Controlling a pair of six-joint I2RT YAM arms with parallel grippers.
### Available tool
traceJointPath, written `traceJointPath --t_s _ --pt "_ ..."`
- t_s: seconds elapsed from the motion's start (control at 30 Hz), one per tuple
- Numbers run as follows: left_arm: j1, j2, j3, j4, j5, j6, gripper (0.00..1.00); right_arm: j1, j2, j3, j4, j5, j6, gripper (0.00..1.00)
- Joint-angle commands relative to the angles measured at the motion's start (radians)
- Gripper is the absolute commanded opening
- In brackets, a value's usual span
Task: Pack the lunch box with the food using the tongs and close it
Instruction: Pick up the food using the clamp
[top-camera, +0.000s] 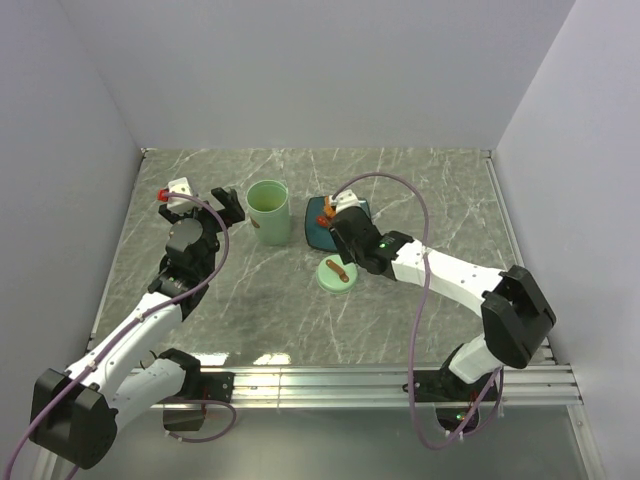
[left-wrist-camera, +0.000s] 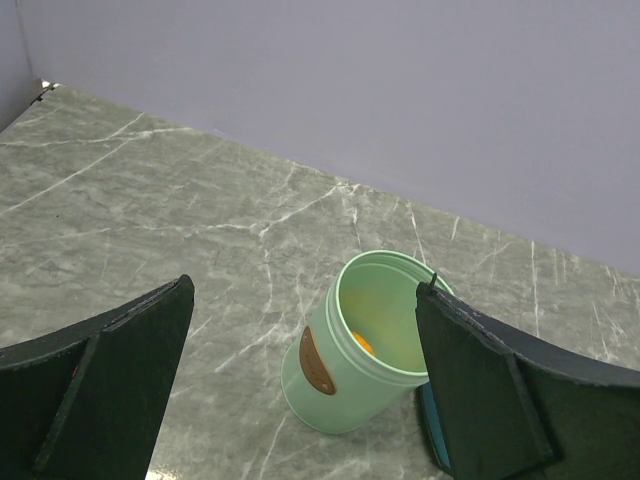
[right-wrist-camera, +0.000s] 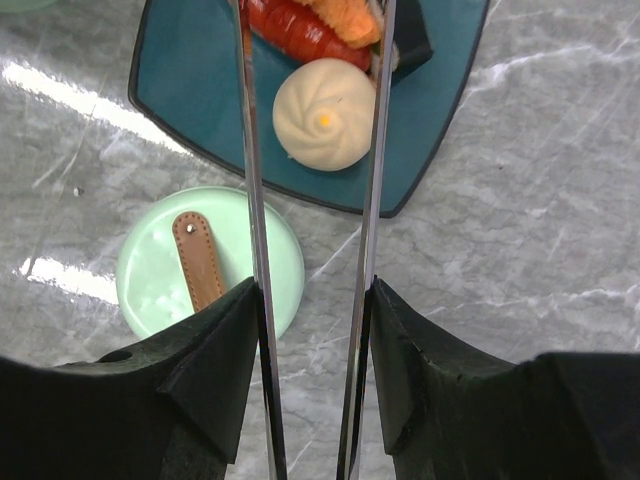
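Note:
The mint-green lunch box (top-camera: 268, 210) stands open and upright, with an orange round piece of food (left-wrist-camera: 362, 342) at its bottom. My left gripper (left-wrist-camera: 305, 400) is wide open just to its left, its fingers (left-wrist-camera: 110, 390) apart from it. Its round green lid (right-wrist-camera: 160, 270) with the brown strap lies flat on the table. My right gripper (right-wrist-camera: 312, 300) is shut on the grey tongs (right-wrist-camera: 250, 150). The two thin arms reach out over the teal plate (right-wrist-camera: 190, 90), one on each side of the beige ball (right-wrist-camera: 325, 113). A red sausage (right-wrist-camera: 295, 25) and an orange fried chunk (right-wrist-camera: 345, 12) lie beyond it. The tong tips are out of view.
The teal plate (top-camera: 322, 232) sits right of the lunch box (left-wrist-camera: 350, 390), with the lid (top-camera: 337, 273) just in front of it. White walls close in the marble table (top-camera: 420, 200) on three sides. A metal rail (top-camera: 380, 380) runs along the near edge.

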Motion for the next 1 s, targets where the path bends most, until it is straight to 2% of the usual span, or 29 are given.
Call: traceJointPath --t_s 0.0,0.53,0.77,0.97 --pt "0.005 -0.002 -0.007 0.047 0.011 -0.016 0.99 -0.008 0.013 0.026 0.009 -0.009 0.011 0.54" --pt "0.003 -0.011 -0.009 0.047 0.006 -0.017 0.99 -0.020 0.050 0.043 -0.012 0.009 0.011 0.52" --pt "0.005 -0.011 -0.009 0.048 0.006 -0.017 0.99 -0.020 0.038 0.043 -0.023 0.028 0.011 0.36" --pt "0.003 -0.007 -0.007 0.048 0.008 -0.016 0.99 -0.020 0.012 0.049 -0.018 0.032 0.003 0.28"
